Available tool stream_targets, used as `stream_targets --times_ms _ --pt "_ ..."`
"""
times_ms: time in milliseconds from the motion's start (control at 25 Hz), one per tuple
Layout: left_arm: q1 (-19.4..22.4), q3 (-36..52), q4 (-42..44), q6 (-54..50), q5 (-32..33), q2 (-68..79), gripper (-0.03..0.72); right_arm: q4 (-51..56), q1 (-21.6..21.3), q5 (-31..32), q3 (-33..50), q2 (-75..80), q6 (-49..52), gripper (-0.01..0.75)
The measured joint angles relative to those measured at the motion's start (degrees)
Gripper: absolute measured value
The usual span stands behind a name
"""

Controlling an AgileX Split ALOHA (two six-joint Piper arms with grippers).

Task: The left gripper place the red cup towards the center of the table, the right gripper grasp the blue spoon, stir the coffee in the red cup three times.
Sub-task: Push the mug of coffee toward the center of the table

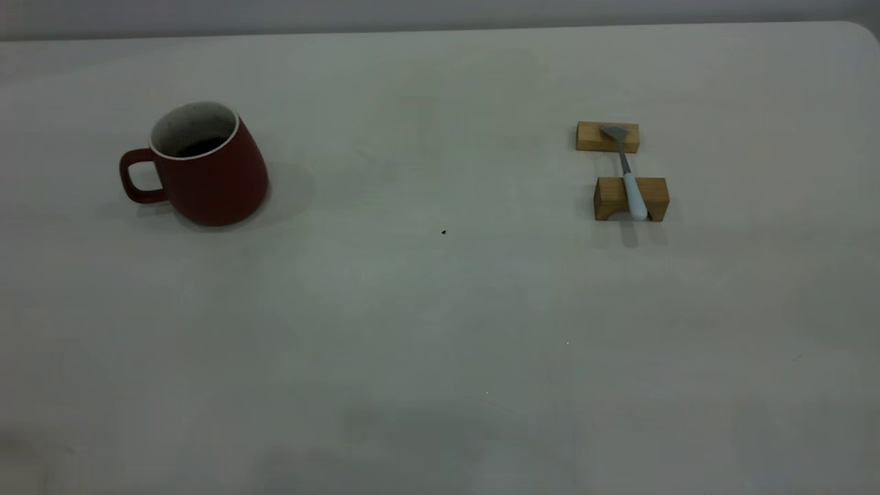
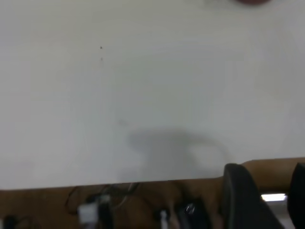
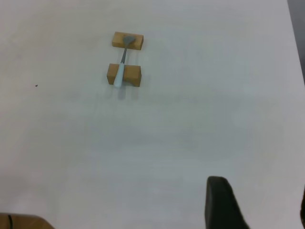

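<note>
The red cup [image 1: 206,168] stands upright at the left of the table [image 1: 440,330], its handle pointing left. Dark coffee [image 1: 199,146] shows low inside it. The blue spoon [image 1: 629,177] lies at the right, bridged across two wooden blocks, bowl away and pale handle toward the near edge. Neither gripper appears in the exterior view. My left gripper [image 2: 267,174] hangs open over the table's near edge, and only a red sliver of the cup [image 2: 252,1] shows far off. My right gripper [image 3: 260,190] is open and empty, well short of the spoon [image 3: 121,67].
The flat wooden block [image 1: 608,137] carries the spoon's bowl; the arched block [image 1: 650,199] carries its handle. A small dark speck [image 1: 443,232] lies mid-table. Cables and clutter [image 2: 100,210] sit below the table edge in the left wrist view.
</note>
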Motion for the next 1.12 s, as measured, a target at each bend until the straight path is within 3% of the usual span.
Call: stream_targets --times_ms 160,480,1120 --pt "0.0 -4.8 0.0 6.1 -2.0 12.6 0.355 0.0 0.0 0.0 0.0 0.0 0.0 0.434" --pt "-0.2 -15.4 0.0 16.4 -8.1 38.5 0.665 0.0 0.0 0.0 0.0 0.0 0.0 0.434" --pt "-2.4 -33.7 0.2 40.5 -10.9 72.4 0.661 0.0 0.0 0.0 0.0 0.0 0.1 0.434"
